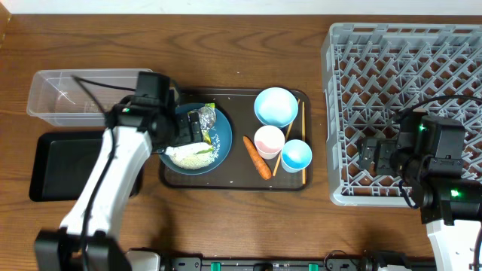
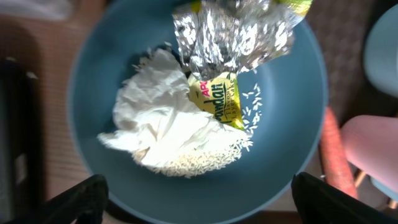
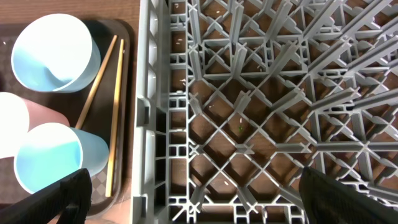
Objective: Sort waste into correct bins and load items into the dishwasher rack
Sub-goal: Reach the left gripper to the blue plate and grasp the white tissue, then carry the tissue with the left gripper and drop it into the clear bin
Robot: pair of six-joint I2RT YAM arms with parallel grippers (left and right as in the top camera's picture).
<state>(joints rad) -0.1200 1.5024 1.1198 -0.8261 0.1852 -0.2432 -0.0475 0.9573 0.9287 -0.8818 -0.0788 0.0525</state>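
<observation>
— Plate first?

— Dark blue plate [image 1: 223,135], round, lying flat at the left end of the brown serving tray [image 1: 233,181]. On it: crumpled foil [image 2: 233,31] at the far rim, white wrapper [image 2: 158,112] in the middle, a printed yellow scrap [image 2: 217,99] between them, rice [image 2: 199,162] heaped along the near rim.

— Left arm?

— Reaching in from the near table edge, forearm slanted toward the plate, wrist turned down. Left gripper [image 1: 175,129] poised over the plate's left half. Fingers [image 2: 78,202] spread wide, one at each side, pinching nothing.

— Carrot?

— Carrot [image 1: 257,157] just right of the plate, apart from its rim. Long axis aslant: one end up beside the plate, the other end nearer the robot and farther from the plate.

— Farther out?

— Right of the plate, past the carrot: pale blue bowl [image 1: 275,105], pinkish cup [image 1: 269,140], light blue cup [image 1: 296,154]. Chopsticks [image 3: 115,112] farthest from the plate, one lying straight front to back, one leaning aslant. Left of the plate: clear tub [image 1: 60,98], with the black tray [image 1: 60,165] in front of it.

— Right arm?

— Well right of the plate, over the grey rack [image 1: 407,45]. Right gripper [image 3: 205,205] aimed down at the lattice near the rack's left wall, fingers spread apart, gripping nothing.
</observation>
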